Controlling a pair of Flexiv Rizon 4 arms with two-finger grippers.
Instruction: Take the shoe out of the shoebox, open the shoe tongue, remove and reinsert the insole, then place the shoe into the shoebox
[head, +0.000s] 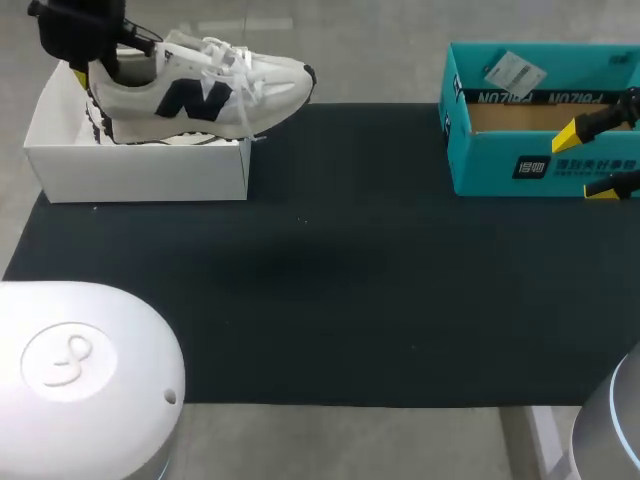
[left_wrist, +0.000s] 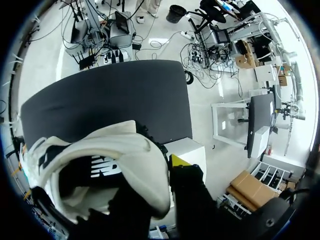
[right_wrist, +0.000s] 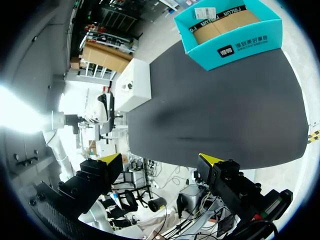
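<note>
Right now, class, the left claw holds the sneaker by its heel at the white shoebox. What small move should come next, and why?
Probably swing the sneaker sideways and lower it onto the black mat. The left claw grips its heel, its toe pokes out past the white shoebox wall, and the mat lies right beside the box.

I think this is a robot lab. I am working two robot arms, the left arm (head: 80, 28) and the right arm (head: 622, 108), over a black mat (head: 330, 280). A big round white robot base (head: 80, 370) sits close by.
</note>
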